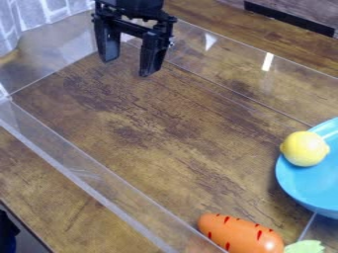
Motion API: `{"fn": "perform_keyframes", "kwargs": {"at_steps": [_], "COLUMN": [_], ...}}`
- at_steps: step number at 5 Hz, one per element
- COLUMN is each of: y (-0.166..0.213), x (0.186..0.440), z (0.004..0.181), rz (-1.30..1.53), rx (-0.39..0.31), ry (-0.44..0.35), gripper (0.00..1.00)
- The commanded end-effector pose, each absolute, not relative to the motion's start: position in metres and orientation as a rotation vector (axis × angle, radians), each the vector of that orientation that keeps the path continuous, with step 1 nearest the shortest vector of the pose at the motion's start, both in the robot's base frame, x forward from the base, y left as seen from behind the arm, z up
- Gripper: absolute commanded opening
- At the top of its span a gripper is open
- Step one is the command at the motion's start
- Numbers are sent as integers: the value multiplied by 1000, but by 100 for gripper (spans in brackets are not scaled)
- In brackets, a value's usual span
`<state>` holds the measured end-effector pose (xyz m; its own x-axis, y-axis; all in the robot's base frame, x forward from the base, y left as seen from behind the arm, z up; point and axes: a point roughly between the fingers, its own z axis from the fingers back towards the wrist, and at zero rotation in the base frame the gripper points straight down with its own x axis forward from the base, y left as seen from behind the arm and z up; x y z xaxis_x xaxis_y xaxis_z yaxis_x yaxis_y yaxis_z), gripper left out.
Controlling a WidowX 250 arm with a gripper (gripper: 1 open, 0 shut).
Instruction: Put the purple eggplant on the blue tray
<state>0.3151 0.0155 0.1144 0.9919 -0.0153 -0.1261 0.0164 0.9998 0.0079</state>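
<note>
My black gripper (pixel 132 61) hangs over the far left part of the wooden tabletop, its two fingers apart and nothing between them. The blue tray (pixel 306 183) lies at the right edge, partly cut off by the frame, with a yellow fruit (pixel 305 148) resting on its left rim area. The purple eggplant is out of view. The gripper is far from the tray, up and to the left of it.
A clear plastic wall (pixel 79 170) borders the wooden table (pixel 158 119) along its front left side. An orange carrot (pixel 240 234) lies at the bottom edge, with a bit of green beside it at the lower right.
</note>
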Motion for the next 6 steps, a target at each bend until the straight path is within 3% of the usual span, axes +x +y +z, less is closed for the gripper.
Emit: {"fn": "perform_keyframes", "kwargs": {"at_steps": [1,6], "y": [25,36], "x": [324,330], "z": [125,118], "rz": [7,24], "rx": [8,-4], "ry": [81,99], "gripper": [100,100]}}
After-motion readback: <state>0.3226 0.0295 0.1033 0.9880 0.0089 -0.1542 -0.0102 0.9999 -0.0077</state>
